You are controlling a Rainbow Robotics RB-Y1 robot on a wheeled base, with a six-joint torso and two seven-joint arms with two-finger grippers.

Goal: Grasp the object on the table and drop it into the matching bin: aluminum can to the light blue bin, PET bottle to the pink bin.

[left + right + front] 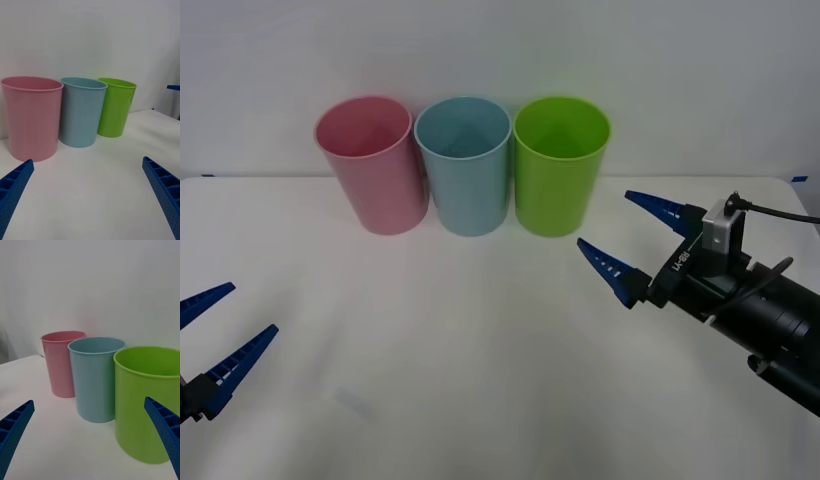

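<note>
Front view | pink bin (372, 165), light blue bin (466, 165) upright, touching | left claw (208, 335), right claw (630, 232) spread wide

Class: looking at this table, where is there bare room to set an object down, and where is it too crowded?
The table lies bare in front of the pink bin, light blue bin and lime green bin, between the open left hand and open right hand. It is crowded along the back, where the three bins stand nearly rim to rim.
</note>
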